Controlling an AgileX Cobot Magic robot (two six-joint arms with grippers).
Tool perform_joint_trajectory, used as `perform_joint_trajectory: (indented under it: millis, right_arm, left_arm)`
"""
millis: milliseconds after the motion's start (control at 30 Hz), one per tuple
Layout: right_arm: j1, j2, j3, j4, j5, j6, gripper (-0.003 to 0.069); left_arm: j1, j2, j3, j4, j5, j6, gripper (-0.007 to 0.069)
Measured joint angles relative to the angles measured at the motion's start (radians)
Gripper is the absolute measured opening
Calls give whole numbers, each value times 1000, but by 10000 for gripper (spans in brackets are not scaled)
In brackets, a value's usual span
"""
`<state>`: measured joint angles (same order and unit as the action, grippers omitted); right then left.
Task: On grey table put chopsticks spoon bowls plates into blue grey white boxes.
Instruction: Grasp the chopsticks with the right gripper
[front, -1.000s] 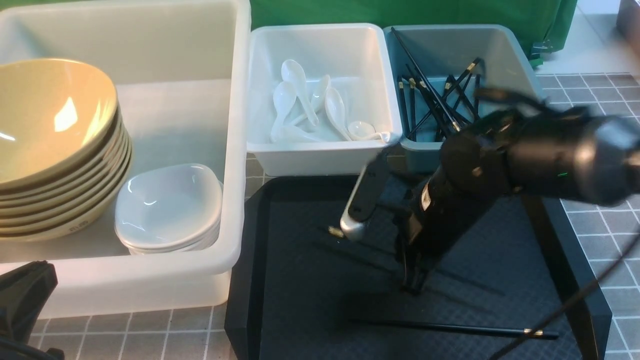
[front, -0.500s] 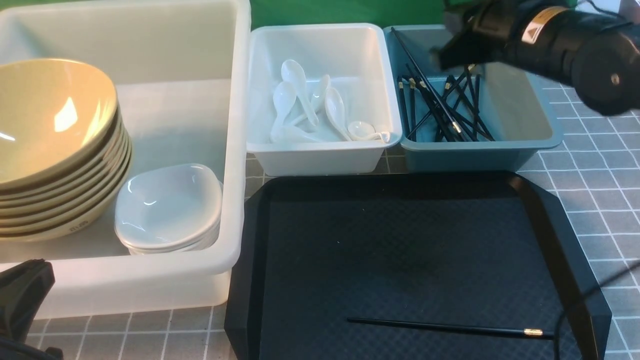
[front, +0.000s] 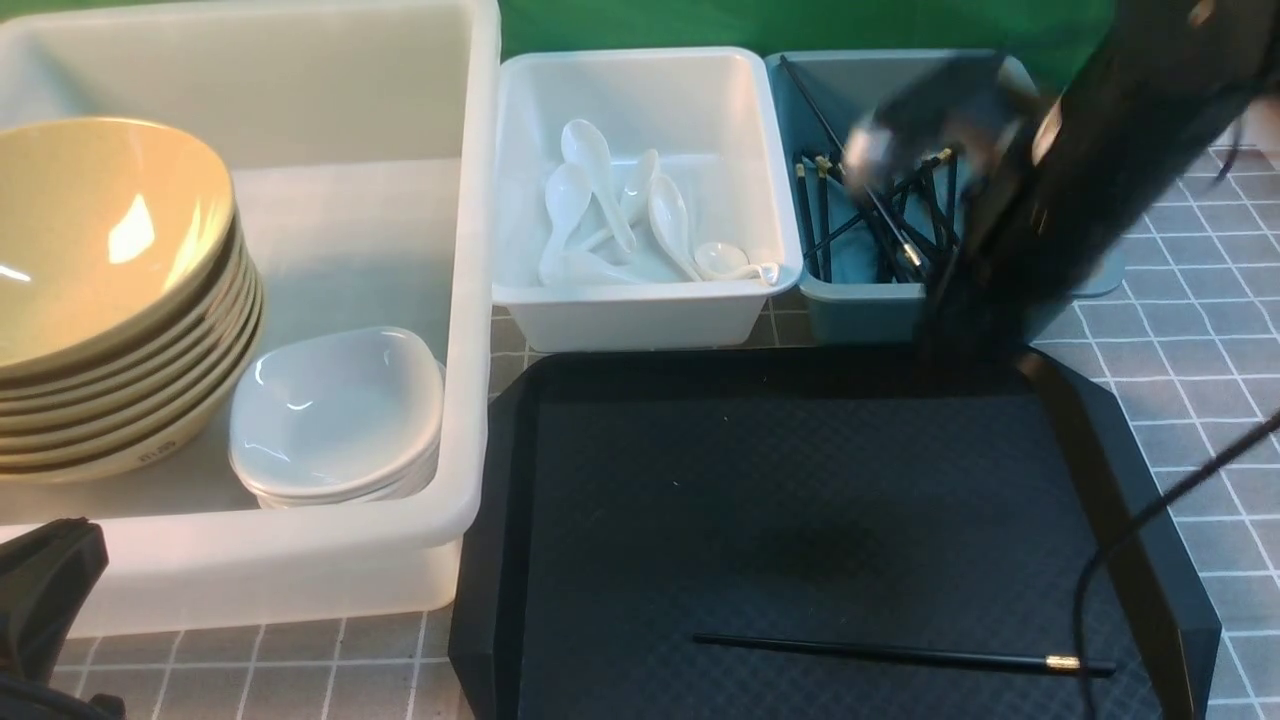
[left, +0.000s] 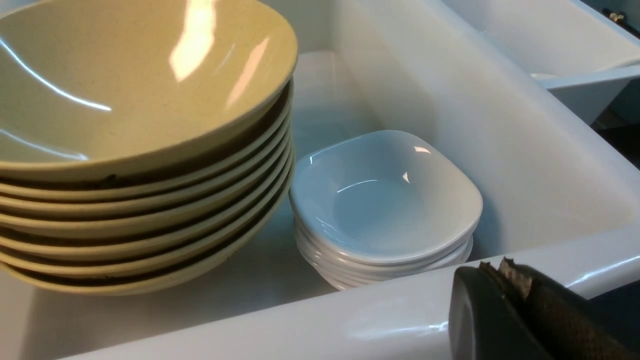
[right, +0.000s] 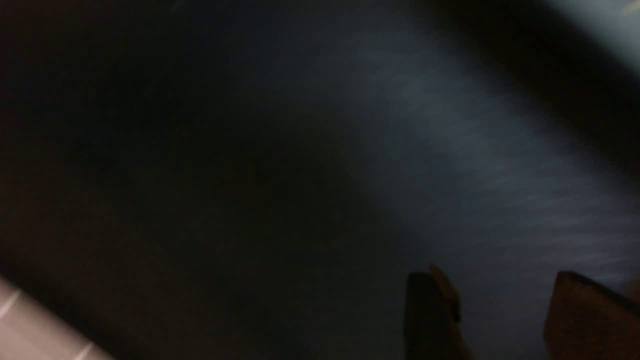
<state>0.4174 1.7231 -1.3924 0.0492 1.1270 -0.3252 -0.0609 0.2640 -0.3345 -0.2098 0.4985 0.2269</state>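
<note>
A green cloth (front: 640, 25) (bright, slightly rumpled) spans the far side, with pale light glinting on glossy surfaces.

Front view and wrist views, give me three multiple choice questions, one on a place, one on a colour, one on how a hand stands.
1. Where are the spoons?
A) blue-grey box
B) small white box
C) black tray

2. What colour is the band on the tray's chopstick?
A) red
B) gold
C) green

3. How is the right hand?
A) open
B) shut on a bowl
C) shut on a plate

1 B: the spoons lie inside it.
2 B: the chopstick has a gold band near one end.
3 A: the right hand shows a gap between its fingers.
</note>
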Motion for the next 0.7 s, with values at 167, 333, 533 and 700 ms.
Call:
perform_joint_trajectory:
  millis: [167,333,533,700]
  right_arm:
    - [169,2,246,-10,-2,-45,330]
    - [260,2,397,-63,-133,-91,330]
    - [266,-8,475,-88,-317,-96,304]
    - [269,-12,480,-84,-332,-118,197]
  left_arm:
    - [0,0,0,6,0,0,-11]
    - [0,0,0,14,0,0,-11]
    - [0,0,0,14,-4,0,-11]
    - [0,0,0,15,-6,0,-11]
